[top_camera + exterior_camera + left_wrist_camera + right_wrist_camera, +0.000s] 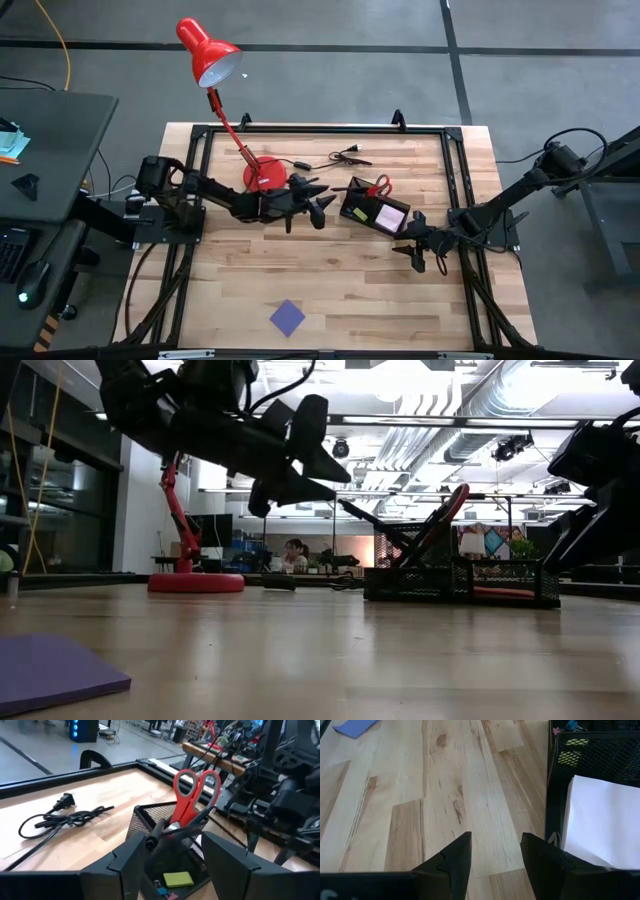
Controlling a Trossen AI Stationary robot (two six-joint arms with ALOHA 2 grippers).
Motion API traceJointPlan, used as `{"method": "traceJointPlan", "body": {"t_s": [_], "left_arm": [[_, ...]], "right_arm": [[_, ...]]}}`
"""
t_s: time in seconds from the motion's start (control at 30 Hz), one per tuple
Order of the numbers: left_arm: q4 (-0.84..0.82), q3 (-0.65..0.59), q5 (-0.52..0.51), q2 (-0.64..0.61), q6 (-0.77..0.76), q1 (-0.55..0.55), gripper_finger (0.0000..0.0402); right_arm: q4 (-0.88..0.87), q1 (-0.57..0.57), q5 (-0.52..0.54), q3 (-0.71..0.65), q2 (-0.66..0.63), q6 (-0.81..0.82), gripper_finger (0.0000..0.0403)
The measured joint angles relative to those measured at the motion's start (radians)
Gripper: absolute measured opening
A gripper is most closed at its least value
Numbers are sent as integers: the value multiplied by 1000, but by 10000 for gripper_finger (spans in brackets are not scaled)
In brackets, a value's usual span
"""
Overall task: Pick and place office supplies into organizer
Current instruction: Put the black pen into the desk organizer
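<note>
The left hand (318,205) hangs spread and empty above the desk (330,290), just beside the organizer (372,208) holding red-handled scissors (192,795). The right hand (418,255) hovers spread beside it.

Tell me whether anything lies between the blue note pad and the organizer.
Nothing visible does. The blue pad lies alone near the table's front edge, and bare wood runs from it to the organizer. The right pincer hovers open beside that path, not across it.
</note>
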Motion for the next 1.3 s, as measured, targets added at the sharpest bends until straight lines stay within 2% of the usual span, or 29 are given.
{"method": "traceJointPlan", "body": {"t_s": [0.23, 0.53, 0.7, 1.1, 1.2, 1.3], "left_arm": [[-106, 42, 0, 0, -27, 0, 182], [-98, 43, -18, 1, -32, 9, 182], [-63, 44, -13, 60, -63, 27, 181], [-77, 118, 5, 113, -77, 26, 181], [-94, 124, 8, 114, -79, 26, 167], [-94, 124, 7, 118, -79, 26, 137]], "right_arm": [[0, 0, 0, 0, 0, 0, 155], [0, 0, 0, 0, 0, 0, 154], [-1, 0, 0, 0, 0, 0, 160], [0, 0, 0, 0, 0, 0, 155], [0, 0, 0, 0, 0, 0, 154], [0, 0, 0, 0, 0, 0, 154]]}}
